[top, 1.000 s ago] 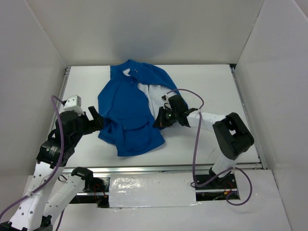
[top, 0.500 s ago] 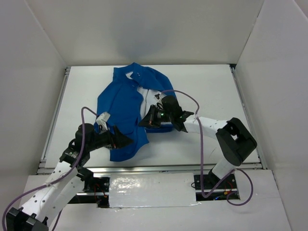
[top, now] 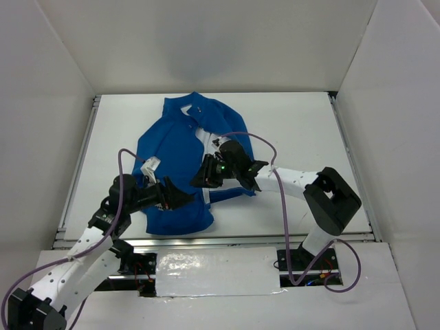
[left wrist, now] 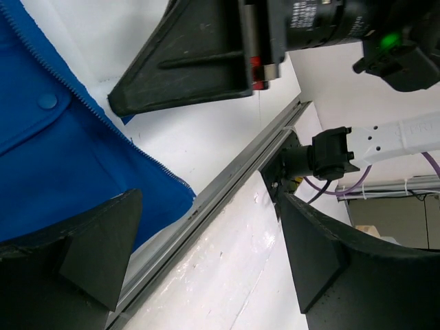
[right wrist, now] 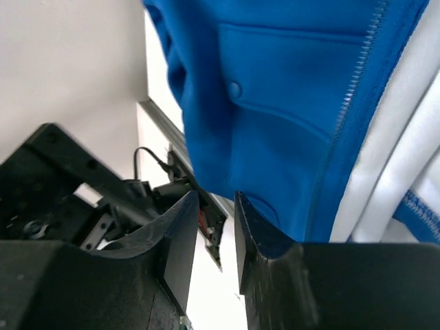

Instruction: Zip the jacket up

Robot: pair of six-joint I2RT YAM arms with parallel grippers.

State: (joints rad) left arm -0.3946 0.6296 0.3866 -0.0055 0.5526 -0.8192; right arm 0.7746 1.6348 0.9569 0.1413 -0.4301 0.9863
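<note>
The jacket (top: pixel 180 161) lies rumpled on the table (top: pixel 289 124) with its front unzipped and white lining showing, so zipping appears not yet begun: the left end effector (top: pixel 180 198) gapes empty at the hem, the right end effector (top: pixel 199 180) nearly together, gripping nothing visible.

The overhead camera looks down on the whole white tabletop (top: pixel 289 124). Both wrist cameras sit close, looking past their own fingers; all three views share the soft royal-blue fabric jacket (top: pixel 172 148) (left wrist: pixel 41 158) (right wrist: pixel 289 103).

Left gripper (top: pixel 180 199) jaws spread wide, right gripper (top: pixel 199 177) jaws nearly closed, arms angled toward each other.
</note>
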